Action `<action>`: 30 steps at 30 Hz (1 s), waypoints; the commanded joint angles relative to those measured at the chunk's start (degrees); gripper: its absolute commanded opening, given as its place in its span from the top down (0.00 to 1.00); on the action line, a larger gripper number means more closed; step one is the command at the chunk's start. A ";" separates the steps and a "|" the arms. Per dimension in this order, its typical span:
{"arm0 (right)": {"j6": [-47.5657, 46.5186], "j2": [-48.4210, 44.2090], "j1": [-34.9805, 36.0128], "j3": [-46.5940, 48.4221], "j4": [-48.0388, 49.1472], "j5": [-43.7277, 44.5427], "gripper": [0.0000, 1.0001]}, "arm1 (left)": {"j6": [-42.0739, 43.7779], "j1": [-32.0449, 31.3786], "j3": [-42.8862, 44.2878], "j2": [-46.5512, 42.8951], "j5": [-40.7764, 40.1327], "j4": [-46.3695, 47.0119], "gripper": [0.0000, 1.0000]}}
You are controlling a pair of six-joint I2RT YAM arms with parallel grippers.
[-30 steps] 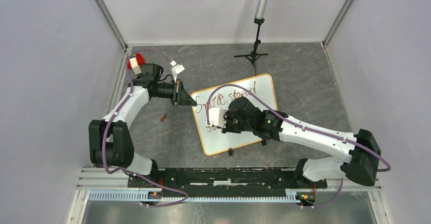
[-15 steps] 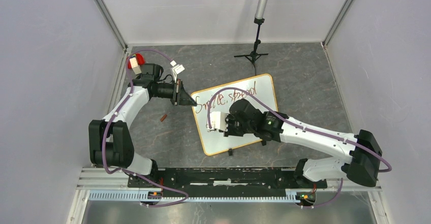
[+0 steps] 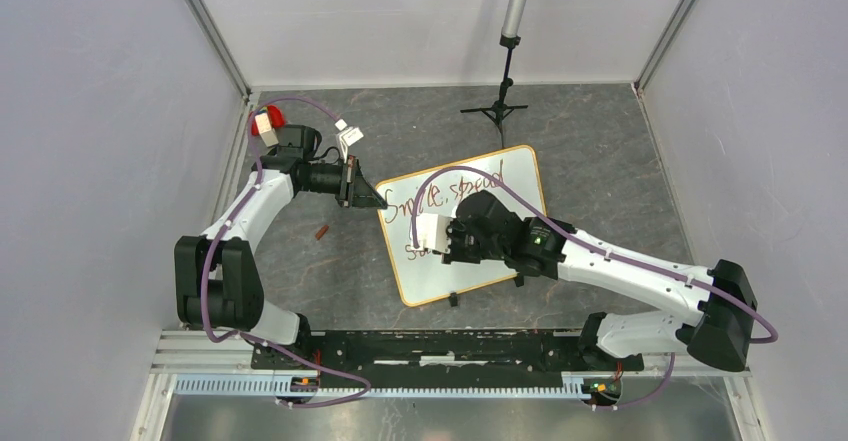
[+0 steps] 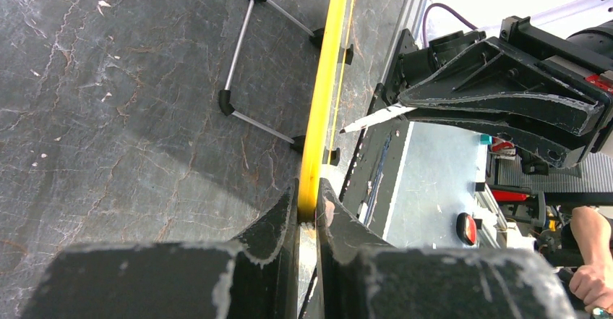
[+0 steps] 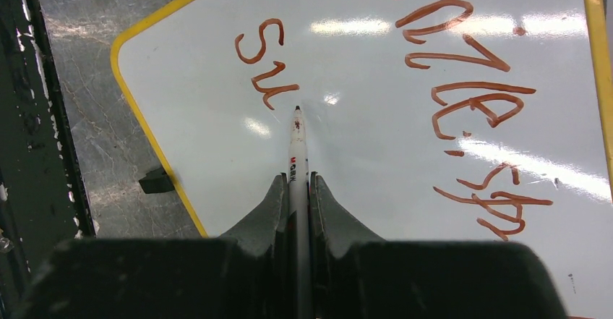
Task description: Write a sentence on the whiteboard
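Sentence (image 5: 452,58) partial: first line written, second only at "Su". Right claw (image 5: 296,185) pinching marker (image 5: 297,145), tip at whiteboard (image 5: 361,160); left claw (image 4: 307,197) pinching frame (image 4: 323,95).

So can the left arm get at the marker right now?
Probably not. The left gripper is clamped on the edge of the whiteboard, and the marker is held in the right gripper, so it isn't free to take.

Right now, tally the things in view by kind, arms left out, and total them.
Whiteboard: 1
Marker: 1
Black clips on the board's edge: 2
Small reddish piece on the table: 1
Tripod stand: 1
Total: 6
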 commanded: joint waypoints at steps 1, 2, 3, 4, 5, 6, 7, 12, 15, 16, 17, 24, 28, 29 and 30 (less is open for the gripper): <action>-0.51 0.55 -0.20 2.51 2.96 0.64 1.00 | 0.21 -0.34 0.37 -0.75 -2.52 2.21 0.97; -0.57 0.85 -0.20 2.43 3.22 0.62 1.00 | 0.35 -0.30 0.37 -0.75 -2.57 2.19 0.98; -0.60 1.09 -0.15 2.38 3.33 2.00 1.00 | 0.29 -0.31 0.33 -0.87 -2.52 2.21 0.98; -0.66 1.18 -0.19 2.16 3.57 2.37 1.00 | 0.41 -0.38 0.29 -0.90 -2.56 2.20 0.98; -0.76 1.33 -0.27 1.87 3.75 2.87 1.00 | 0.37 -0.32 0.20 -0.86 -2.52 2.19 0.98; -0.77 1.47 -0.24 1.65 3.83 3.22 1.00 | 0.46 -0.31 0.20 -0.83 -2.47 2.19 0.98; -0.77 1.57 -0.28 1.20 3.88 3.51 1.00 | 0.50 -0.36 0.20 -0.76 -2.52 2.19 0.98; -0.04 1.21 -0.52 -0.54 3.27 4.33 1.00 | 0.47 -0.37 0.20 -0.58 -2.56 2.20 0.98; -0.20 0.18 -0.77 -1.28 2.26 3.61 1.00 | 0.53 -0.32 0.13 -0.72 -2.56 2.19 0.98; -0.36 -0.10 -0.81 -1.71 1.99 3.02 1.00 | 0.47 -0.33 0.11 -0.79 -2.56 2.24 0.98; -0.57 -0.38 -0.81 -2.16 1.64 2.21 1.00 | 0.59 -0.31 0.11 -0.82 -2.56 2.19 0.97; -1.91 0.07 -0.51 -3.30 -0.27 -2.56 1.00 | 0.56 -0.31 0.20 -0.20 -2.56 2.26 0.98; -2.15 0.56 -0.48 -2.13 -0.19 -2.75 1.00 | 0.55 -0.30 0.29 -0.36 -2.65 2.23 0.98; -2.17 0.54 -0.50 -1.73 0.18 -2.33 1.00 | 0.51 -0.35 0.29 -0.37 -2.65 2.20 0.98; -2.05 0.60 -0.55 -1.42 0.42 -1.29 1.00 | 0.45 -0.33 0.29 -0.36 -2.65 2.19 0.98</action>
